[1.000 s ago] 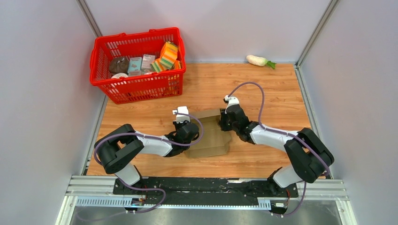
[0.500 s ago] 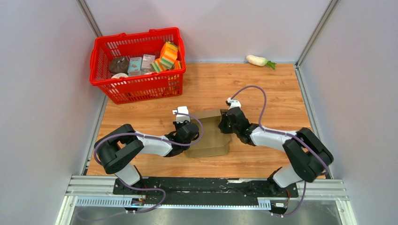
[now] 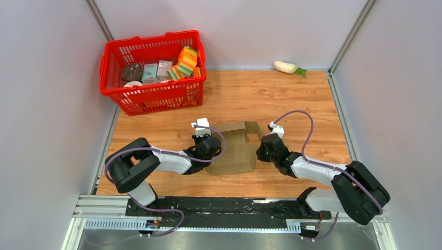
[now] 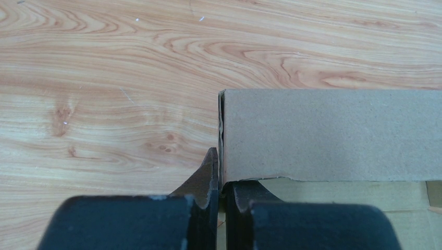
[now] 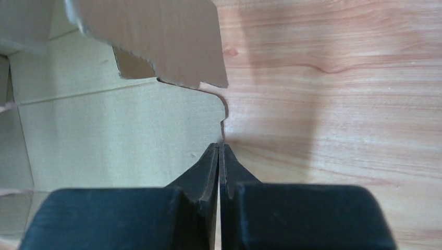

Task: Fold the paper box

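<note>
The paper box (image 3: 235,155) is plain brown cardboard, partly folded, lying mid-table between my arms. Its back wall stands up, and a flap (image 3: 254,129) sticks out at the back right. My left gripper (image 3: 210,147) is at the box's left side. In the left wrist view it (image 4: 221,179) is shut on the left end of the upright wall (image 4: 328,133). My right gripper (image 3: 259,151) is at the box's right edge. In the right wrist view it (image 5: 220,148) is shut with nothing between the jaws, its tips touching the edge of the box's floor panel (image 5: 120,130), below the raised flap (image 5: 156,36).
A red shopping basket (image 3: 154,92) with packaged groceries stands at the back left. A white radish (image 3: 285,66) lies at the back right by the wall. Grey walls close in the table on three sides.
My right arm has pulled away from the box's back wall, toward the right and nearer. The back-right flap has swung outward. The left arm has not moved.
</note>
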Action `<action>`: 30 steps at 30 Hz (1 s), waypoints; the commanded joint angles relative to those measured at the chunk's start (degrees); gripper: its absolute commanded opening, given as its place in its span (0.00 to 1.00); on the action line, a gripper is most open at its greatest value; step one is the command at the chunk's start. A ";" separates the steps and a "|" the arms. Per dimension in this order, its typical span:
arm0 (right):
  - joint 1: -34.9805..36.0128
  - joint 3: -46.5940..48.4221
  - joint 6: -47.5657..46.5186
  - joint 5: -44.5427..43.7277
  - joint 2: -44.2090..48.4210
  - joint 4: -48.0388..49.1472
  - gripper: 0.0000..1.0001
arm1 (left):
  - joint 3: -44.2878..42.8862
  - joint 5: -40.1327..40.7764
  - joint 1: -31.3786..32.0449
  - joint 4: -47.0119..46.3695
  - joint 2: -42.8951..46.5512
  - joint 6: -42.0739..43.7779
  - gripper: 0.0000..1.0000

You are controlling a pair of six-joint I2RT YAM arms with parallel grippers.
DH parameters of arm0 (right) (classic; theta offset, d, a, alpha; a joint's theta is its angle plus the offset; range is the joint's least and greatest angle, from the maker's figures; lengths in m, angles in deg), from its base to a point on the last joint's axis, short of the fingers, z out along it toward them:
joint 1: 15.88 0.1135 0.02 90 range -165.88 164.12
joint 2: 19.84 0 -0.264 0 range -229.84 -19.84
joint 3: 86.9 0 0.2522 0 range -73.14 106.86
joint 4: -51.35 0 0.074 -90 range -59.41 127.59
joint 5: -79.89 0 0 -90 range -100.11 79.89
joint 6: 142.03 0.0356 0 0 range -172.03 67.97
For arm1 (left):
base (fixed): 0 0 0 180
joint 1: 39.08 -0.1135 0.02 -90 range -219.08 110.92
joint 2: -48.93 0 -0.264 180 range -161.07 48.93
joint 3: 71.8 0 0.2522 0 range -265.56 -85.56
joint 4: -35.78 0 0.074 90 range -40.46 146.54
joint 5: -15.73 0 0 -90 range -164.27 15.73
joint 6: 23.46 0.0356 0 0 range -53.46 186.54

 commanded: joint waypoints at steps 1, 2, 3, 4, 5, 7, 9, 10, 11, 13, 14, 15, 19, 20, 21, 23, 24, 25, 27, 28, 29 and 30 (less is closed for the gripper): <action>0.19 0.63 3.02 -3.43 -2.41 1.64 0.04 | 1.73 -3.89 0.01 5.34 -1.78 -1.40 0.00; 0.19 0.98 2.67 -3.61 -2.41 1.29 0.04 | 1.64 -3.89 0.01 5.78 -1.69 -1.31 0.00; 0.19 1.42 2.32 -3.70 -2.15 0.93 0.04 | 1.64 -3.89 0.01 5.87 -1.60 -1.23 0.00; 0.10 1.68 1.97 -3.52 -1.19 -0.03 0.05 | 1.64 -3.81 0.01 5.87 -1.34 -1.14 0.00; -0.07 1.95 1.62 -3.17 -0.40 -0.82 0.05 | 1.64 -3.81 0.01 5.96 -1.33 -1.05 0.00; -0.51 2.74 0.13 -3.34 3.27 -3.27 0.08 | 1.47 -3.63 0.01 6.48 -1.16 -0.44 0.00; -1.65 3.18 -1.36 -3.26 6.36 -6.88 0.24 | 1.20 -3.37 0.01 7.36 -0.98 0.00 0.00; -2.09 3.79 -3.72 -3.17 9.08 -8.72 0.32 | 1.12 -3.11 0.01 7.54 -0.98 0.18 0.00; -2.88 4.41 -5.14 -2.47 10.06 -9.61 0.40 | 1.03 -2.93 0.01 7.80 -0.90 0.44 0.00; -3.06 7.04 -9.69 -2.55 11.12 -11.98 0.56 | 0.85 -2.66 0.01 7.98 -0.98 0.62 0.00; -3.06 7.92 -11.46 -2.38 10.86 -12.16 0.61 | 0.76 -2.66 0.01 8.07 -1.07 0.88 0.00; -3.06 8.71 -12.78 -2.38 10.60 -12.34 0.62 | 0.76 -2.58 0.01 8.07 -1.16 0.97 0.00; -3.06 12.93 -17.01 -2.73 6.65 -11.12 0.63 | -0.20 -2.49 -0.07 9.29 -1.16 1.32 0.00; -2.98 13.55 -18.06 -3.34 5.77 -10.59 0.63 | -0.29 -2.49 0.01 9.38 -1.16 1.41 0.00; -3.06 14.34 -18.33 -4.48 3.59 -10.41 0.62 | -0.38 -2.49 -0.07 9.47 -1.07 1.50 0.00; -3.15 17.14 -19.56 -6.33 1.20 -10.67 0.57 | -0.47 -2.49 0.01 9.56 -1.16 1.50 0.00; -3.15 17.76 -19.91 -6.25 -0.72 -10.15 0.54 | -0.55 -2.49 0.01 9.56 -1.16 1.59 0.00; -3.06 18.38 -19.92 -5.55 -1.52 -9.97 0.50 | -0.73 -2.49 0.10 9.91 -1.16 1.59 0.00; -2.89 20.05 -19.05 -4.41 -2.84 -10.49 0.30 | -0.99 -2.31 0.10 10.35 -1.07 1.67 0.00; -2.19 20.40 -18.43 -4.23 -2.94 -10.58 0.25 | -1.34 -2.14 0.10 11.05 -1.07 1.68 0.00; -1.57 20.58 -17.73 -4.22 -2.76 -10.67 0.18 | -1.52 -1.96 0.19 11.40 -0.98 1.76 0.00; -1.13 21.02 -16.59 -4.14 -2.59 -11.02 0.16 | -1.78 -1.44 0.45 11.67 -0.81 1.94 0.00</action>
